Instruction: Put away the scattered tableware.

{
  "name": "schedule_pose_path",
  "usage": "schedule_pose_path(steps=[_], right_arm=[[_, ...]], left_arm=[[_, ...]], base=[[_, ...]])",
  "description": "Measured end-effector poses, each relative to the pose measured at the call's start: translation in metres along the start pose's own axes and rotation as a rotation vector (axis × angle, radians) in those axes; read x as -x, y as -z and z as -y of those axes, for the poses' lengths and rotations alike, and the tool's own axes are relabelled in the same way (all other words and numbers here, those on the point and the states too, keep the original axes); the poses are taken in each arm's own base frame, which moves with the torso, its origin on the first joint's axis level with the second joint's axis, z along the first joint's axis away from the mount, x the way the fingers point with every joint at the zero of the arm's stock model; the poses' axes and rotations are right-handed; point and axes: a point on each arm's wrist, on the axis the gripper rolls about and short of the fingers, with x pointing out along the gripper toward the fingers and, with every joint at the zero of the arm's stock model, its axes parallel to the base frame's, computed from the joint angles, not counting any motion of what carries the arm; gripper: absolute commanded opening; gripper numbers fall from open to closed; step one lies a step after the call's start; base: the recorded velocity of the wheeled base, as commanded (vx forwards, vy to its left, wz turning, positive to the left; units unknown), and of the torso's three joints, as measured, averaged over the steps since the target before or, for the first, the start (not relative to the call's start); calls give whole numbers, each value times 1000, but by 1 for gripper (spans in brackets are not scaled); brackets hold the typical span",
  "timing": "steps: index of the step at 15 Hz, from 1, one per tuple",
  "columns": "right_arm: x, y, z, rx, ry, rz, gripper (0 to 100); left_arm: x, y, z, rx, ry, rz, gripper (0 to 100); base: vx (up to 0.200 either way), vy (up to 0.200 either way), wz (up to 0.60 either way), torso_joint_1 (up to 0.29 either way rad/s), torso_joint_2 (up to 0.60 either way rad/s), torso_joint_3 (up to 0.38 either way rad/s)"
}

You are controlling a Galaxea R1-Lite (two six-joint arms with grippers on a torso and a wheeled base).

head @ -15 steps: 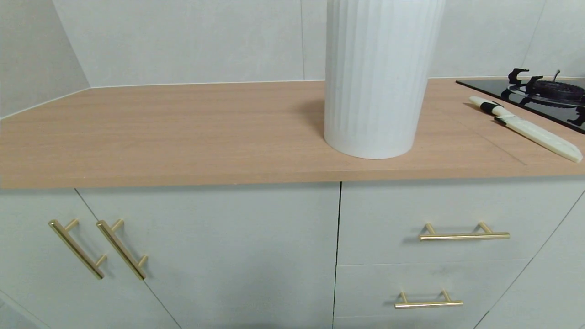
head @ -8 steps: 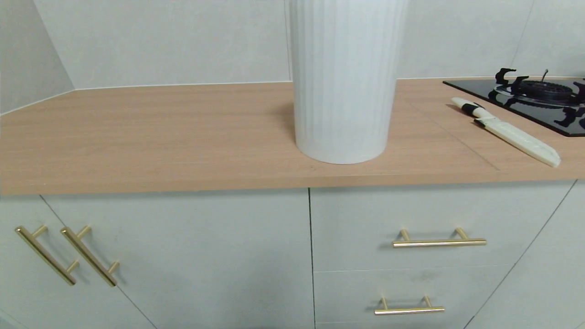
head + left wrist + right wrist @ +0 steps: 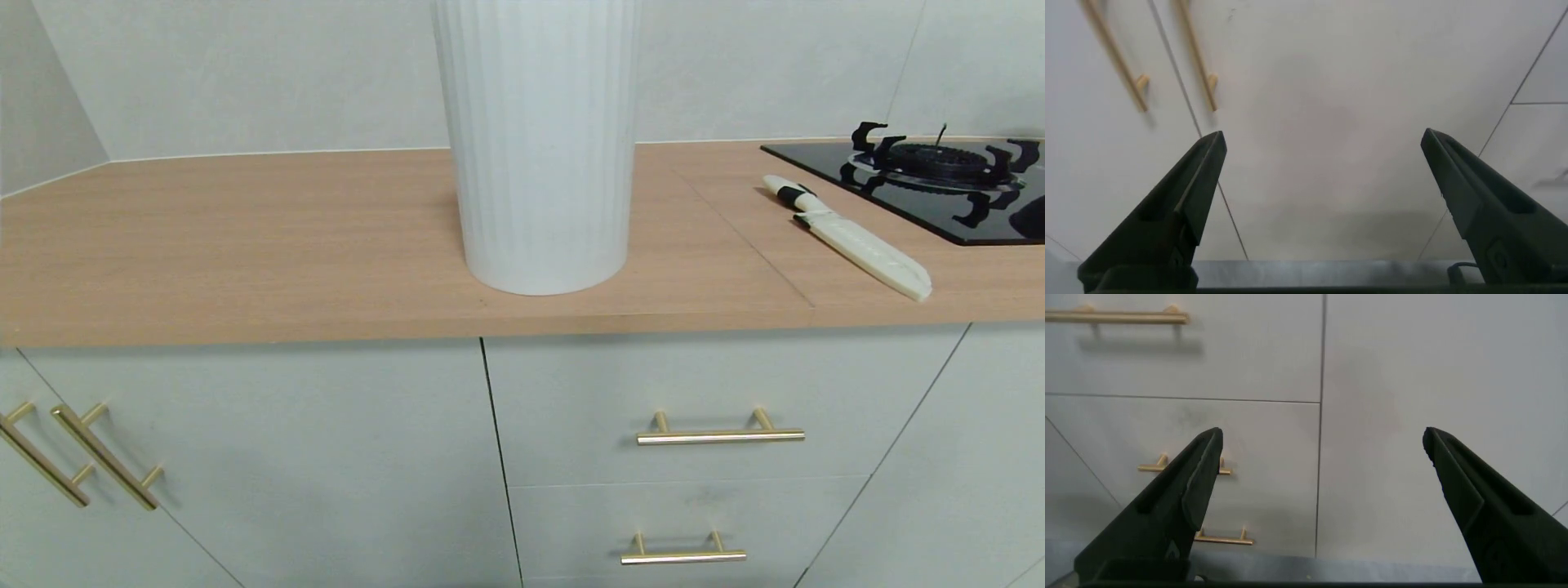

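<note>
Cream-white from end to end, save for a black band around its handle, the knife (image 3: 845, 245) lies flat on the wooden countertop (image 3: 245, 245) in the head view. Its handle points toward the tiled wall and its tip toward the counter's front edge, slanting to the right. It rests just beside the near-left edge of the black glass hob (image 3: 914, 200) with a strip of wood between them, and well to the right of a tall white ribbed container (image 3: 539, 147) that stands upright close to the front edge. A black burner grate (image 3: 939, 159) sits on the hob. Under the counter are pale grey fronts: two stacked drawers with horizontal brass drawer handles (image 3: 720, 435) below the knife's side, and a pair of slanted brass door handles (image 3: 106, 467) far to the left. The left wrist view faces plain cabinet doors, with two brass door handles either side of a seam. Here the left gripper (image 3: 1323, 204) has its dark fingers spread wide with nothing between them. The right wrist view faces the drawer fronts, with three brass drawer handles one below another. The right gripper (image 3: 1323, 498) is likewise splayed wide and empty.
</note>
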Motion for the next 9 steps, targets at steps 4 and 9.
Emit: schedule_pose_path(steps=[4, 9], right_arm=[[0, 0, 0, 0, 0, 0, 100], [0, 0, 0, 0, 0, 0, 100]], left_arm=[[0, 0, 0, 0, 0, 0, 100], [0, 0, 0, 0, 0, 0, 100]], base=[[0, 0, 0, 0, 0, 0], [0, 0, 0, 0, 0, 0]])
